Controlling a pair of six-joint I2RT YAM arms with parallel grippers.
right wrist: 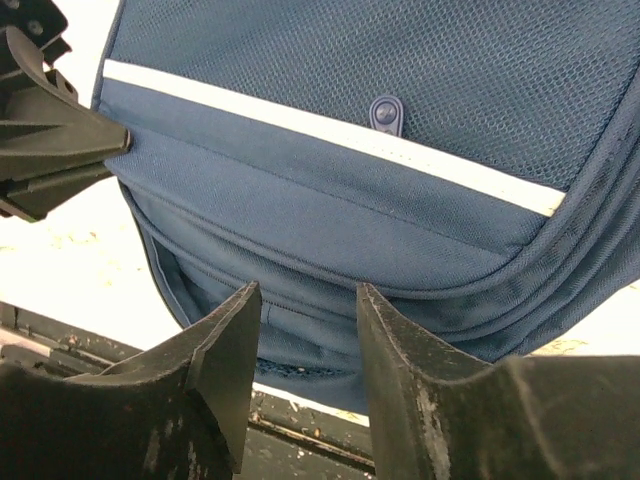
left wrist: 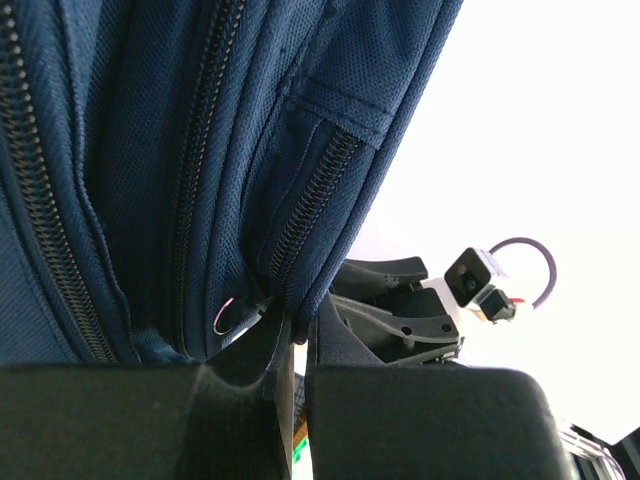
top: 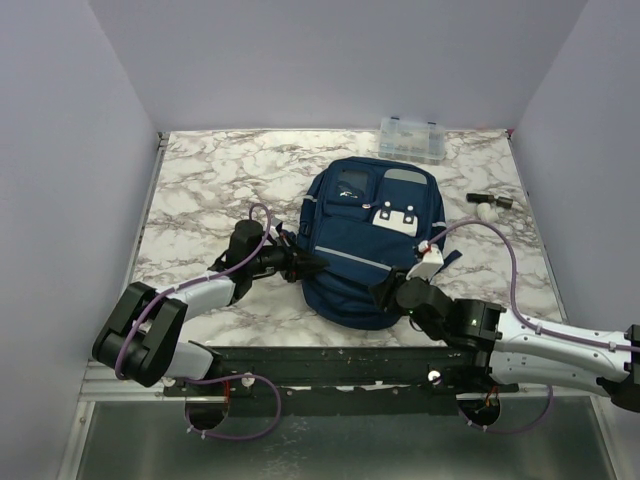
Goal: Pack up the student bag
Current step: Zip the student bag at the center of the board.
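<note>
This is a robotics lab work cell. Plain lavender partition walls (top: pixel 330 60) box in the table at 9, 12 and 3 o'clock, like a test enclosure. At 6 o'clock a black mounting rail (top: pixel 330 362) is fixed along the edge of the marble-patterned tabletop (top: pixel 200 190). It carries 2 robot arms, the left arm (top: pixel 190 300) at 7 o'clock and the right arm (top: pixel 560 345) at 5 o'clock, each trailing a looped purple cable (top: pixel 510 272). The goods are laid out singly as props: a navy backpack (top: pixel 350 280) at centre and a clear compartment box (top: pixel 411 138) at 12 o'clock.
</note>
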